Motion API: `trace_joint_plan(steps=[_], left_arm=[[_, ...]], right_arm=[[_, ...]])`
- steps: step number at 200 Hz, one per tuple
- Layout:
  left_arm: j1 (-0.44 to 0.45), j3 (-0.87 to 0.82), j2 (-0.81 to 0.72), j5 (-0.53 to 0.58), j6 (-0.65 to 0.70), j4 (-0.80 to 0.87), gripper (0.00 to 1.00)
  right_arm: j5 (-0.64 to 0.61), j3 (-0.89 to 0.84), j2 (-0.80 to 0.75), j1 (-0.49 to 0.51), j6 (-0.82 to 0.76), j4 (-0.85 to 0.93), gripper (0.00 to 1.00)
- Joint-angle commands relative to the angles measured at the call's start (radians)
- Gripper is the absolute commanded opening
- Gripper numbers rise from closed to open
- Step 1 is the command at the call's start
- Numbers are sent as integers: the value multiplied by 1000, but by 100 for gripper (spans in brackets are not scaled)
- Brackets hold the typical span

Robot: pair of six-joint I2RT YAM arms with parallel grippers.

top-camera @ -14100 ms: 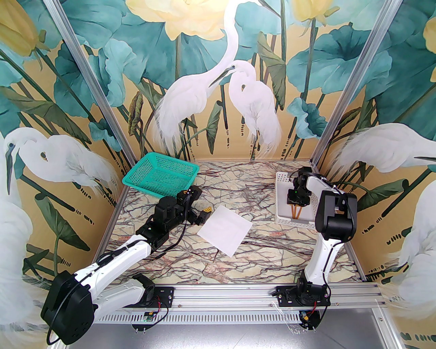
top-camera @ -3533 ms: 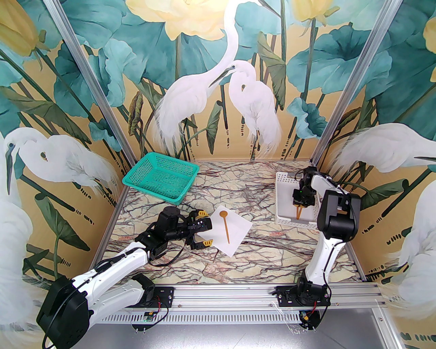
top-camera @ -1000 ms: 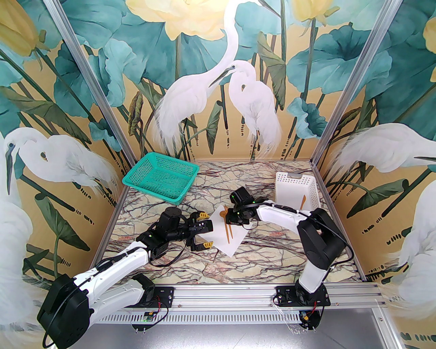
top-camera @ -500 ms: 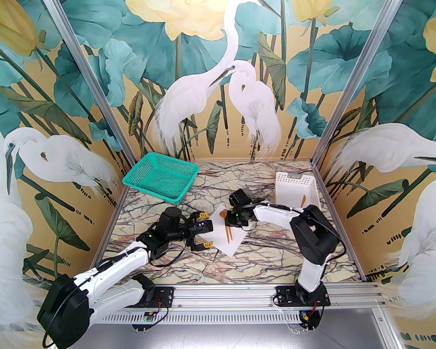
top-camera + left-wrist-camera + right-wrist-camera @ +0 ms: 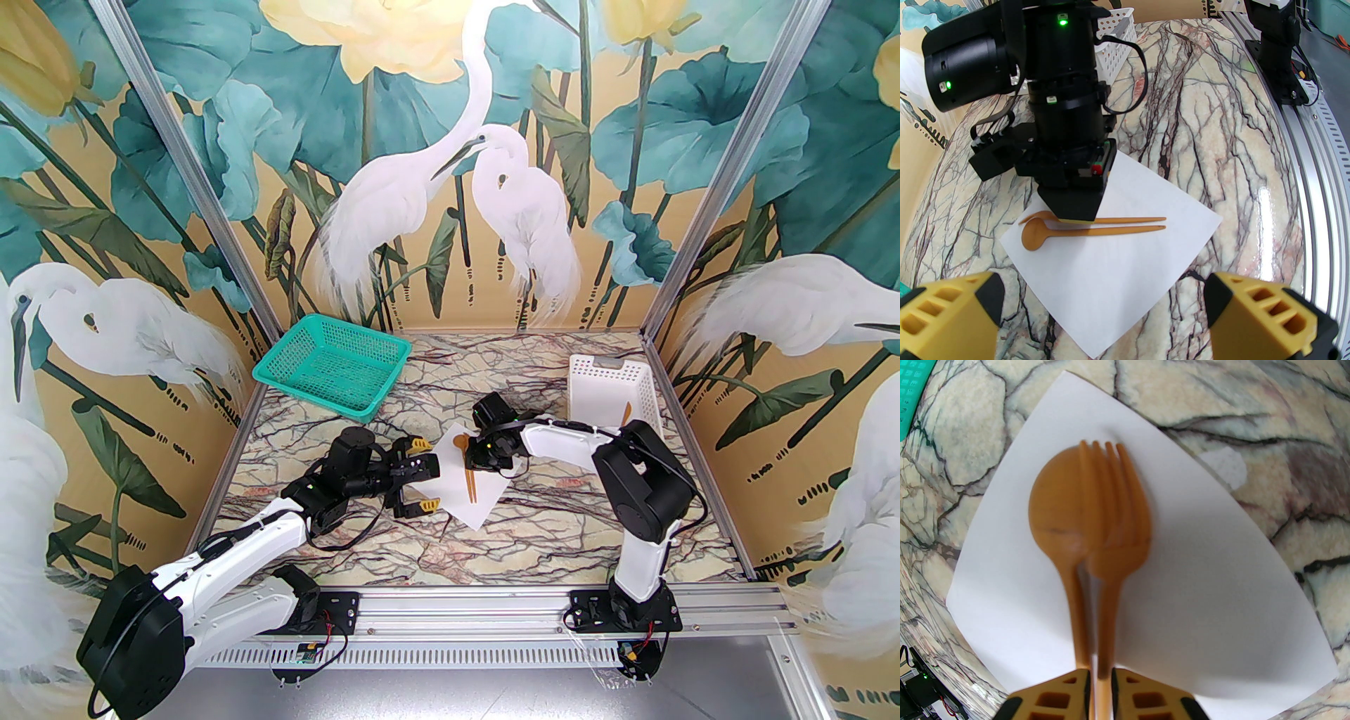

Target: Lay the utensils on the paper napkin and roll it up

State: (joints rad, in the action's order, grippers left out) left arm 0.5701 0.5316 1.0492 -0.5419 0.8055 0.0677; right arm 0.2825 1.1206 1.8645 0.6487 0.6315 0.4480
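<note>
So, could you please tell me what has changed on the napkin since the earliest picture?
The right end effector brought the spoon, then the fork, from the white basket leftward onto the napkin. The spoon is let go; the fork is still gripped beside it. The left end effector moved up to the napkin's left edge. Napkin and green basket stayed put.

On the marble-patterned table (image 5: 562, 534) lay a white paper napkin (image 5: 446, 489) set cornerwise, a spoon (image 5: 462, 444) on it with its bowl toward the far corner. A second utensil (image 5: 477, 481) lay just beside the spoon's handle. The right gripper (image 5: 481, 463) hung low over both, its fingers hidden beneath the wrist. The left gripper (image 5: 424, 474) stood spread wide at the napkin's left edge. A third orange-brown piece (image 5: 624, 413) lay in the white perforated basket (image 5: 605, 365); the green mesh basket (image 5: 330, 362) sat far left.
</note>
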Motion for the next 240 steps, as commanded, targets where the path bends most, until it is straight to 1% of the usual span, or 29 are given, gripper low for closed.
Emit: trace_joint_plan(steps=[1,88,110,139,183,210,240], left_arm=[[9,-8,6,-13,13,25,100],[10,-7,5,-13,15,29,99],[9,-8,5,-15,14,27,99],[11,-9,4,-16,8,16,99],[10,-25,-5,-25,-32,-42,99],[11,-32,-11,-36,-62,-81,99],[11,-38,-21,-35,-133,-160,99]], right_arm=[[3,11,12,7,-21,21,21],[-18,43,-51,7,-46,68,22],[-31,54,-82,8,-58,87,28],[-58,80,-122,6,-86,130,33],[-159,131,-193,-4,-145,213,41],[-204,140,-253,-37,-175,253,46],[-244,123,-334,-98,-203,281,52]])
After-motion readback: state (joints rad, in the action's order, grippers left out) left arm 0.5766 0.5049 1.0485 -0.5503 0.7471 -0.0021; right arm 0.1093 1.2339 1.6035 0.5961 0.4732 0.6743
